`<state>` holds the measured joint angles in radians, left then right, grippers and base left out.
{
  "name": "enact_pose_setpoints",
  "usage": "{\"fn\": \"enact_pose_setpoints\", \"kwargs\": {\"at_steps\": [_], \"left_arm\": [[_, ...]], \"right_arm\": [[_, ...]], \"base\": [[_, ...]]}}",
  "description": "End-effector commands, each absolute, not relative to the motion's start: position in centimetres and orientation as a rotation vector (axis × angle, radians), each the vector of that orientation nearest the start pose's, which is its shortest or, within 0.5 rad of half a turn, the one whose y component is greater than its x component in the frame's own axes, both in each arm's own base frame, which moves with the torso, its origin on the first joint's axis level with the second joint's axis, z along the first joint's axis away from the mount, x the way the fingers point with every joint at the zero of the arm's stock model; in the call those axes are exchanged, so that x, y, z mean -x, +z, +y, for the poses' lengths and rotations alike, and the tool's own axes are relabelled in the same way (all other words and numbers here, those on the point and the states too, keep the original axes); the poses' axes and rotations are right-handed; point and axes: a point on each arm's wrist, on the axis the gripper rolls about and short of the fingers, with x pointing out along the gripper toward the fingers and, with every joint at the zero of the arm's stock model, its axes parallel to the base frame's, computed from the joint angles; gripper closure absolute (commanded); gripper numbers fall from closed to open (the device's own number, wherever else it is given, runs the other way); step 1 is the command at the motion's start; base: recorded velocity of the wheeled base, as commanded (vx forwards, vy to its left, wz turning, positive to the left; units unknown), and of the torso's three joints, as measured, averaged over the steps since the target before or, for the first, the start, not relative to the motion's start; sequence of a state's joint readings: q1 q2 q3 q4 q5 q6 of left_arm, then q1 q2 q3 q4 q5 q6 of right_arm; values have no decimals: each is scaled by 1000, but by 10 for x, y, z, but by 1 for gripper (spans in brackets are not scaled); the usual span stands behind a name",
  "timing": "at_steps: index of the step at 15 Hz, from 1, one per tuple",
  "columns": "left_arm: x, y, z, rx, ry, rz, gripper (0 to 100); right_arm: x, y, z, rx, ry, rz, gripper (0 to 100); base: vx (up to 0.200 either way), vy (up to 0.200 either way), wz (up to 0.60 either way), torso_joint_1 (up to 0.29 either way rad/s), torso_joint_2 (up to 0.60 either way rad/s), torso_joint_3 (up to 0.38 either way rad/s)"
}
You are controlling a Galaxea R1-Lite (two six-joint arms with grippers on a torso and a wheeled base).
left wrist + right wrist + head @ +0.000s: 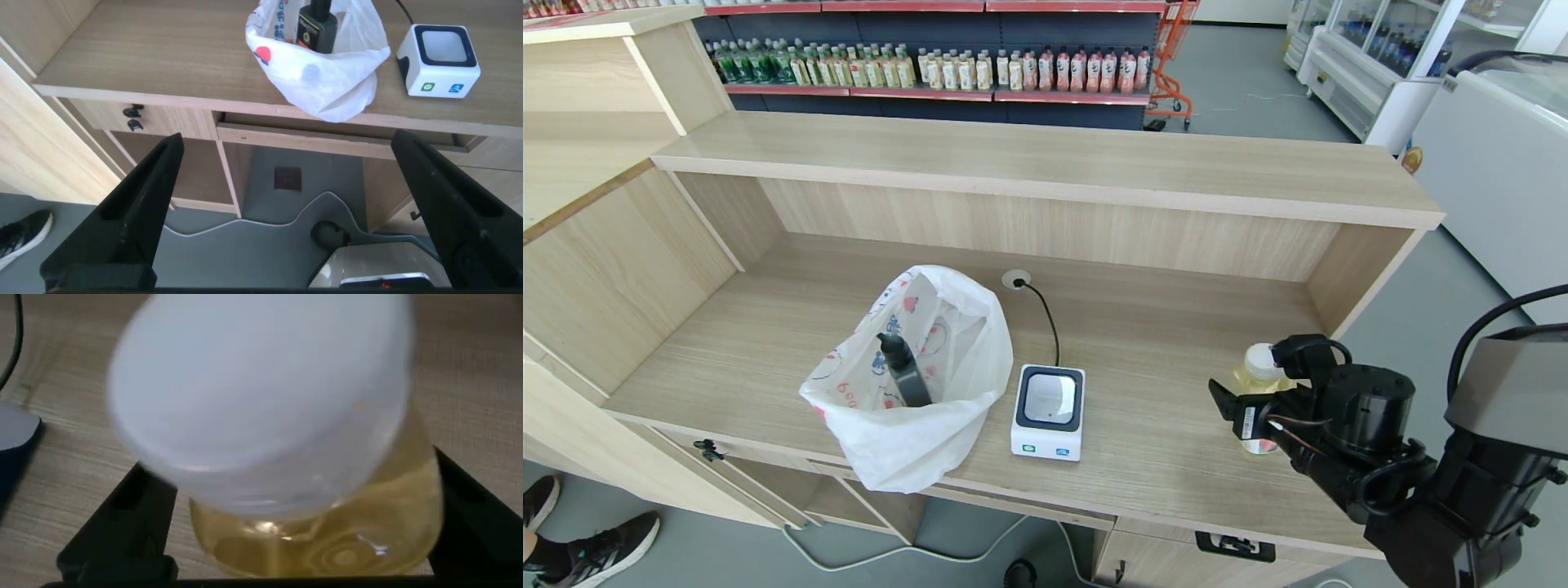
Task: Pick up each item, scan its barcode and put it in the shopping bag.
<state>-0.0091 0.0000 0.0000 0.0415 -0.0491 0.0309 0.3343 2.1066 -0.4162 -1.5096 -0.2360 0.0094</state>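
Note:
A clear bottle of yellow liquid with a white cap [1260, 358] stands near the counter's right front edge. My right gripper [1255, 379] is open, with one finger on either side of the bottle. Up close, the bottle [270, 416] sits between the dark fingers [122, 531] of that gripper [306, 531]. A white shopping bag [947, 327] stands open at the left front, with a dark bottle [905, 371] inside it. The white barcode scanner [1049, 411] sits just right of the bag. My left gripper [286, 196] hangs open and empty in front of the counter, above the level of its top, facing the bag [327, 77] and scanner [439, 49].
A black cable [1045, 318] runs from the scanner back to a grommet [1016, 279]. A raised shelf [1045, 163] overhangs the back of the counter [1160, 343], and side walls close it in. Drawers with handles [131, 118] sit under the front edge.

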Motion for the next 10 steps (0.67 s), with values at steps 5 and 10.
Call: {"fn": "enact_pose_setpoints", "kwargs": {"at_steps": [5,10], "left_arm": [[23,71,-1,-30,-59,42,0],[23,71,-1,-30,-59,42,0]], "right_arm": [[-294,55,90,54,82,171,100],[-288,50,89,63,87,186,100]], "base": [[0,0,0,0,0,0],[0,0,0,0,0,0]]}}
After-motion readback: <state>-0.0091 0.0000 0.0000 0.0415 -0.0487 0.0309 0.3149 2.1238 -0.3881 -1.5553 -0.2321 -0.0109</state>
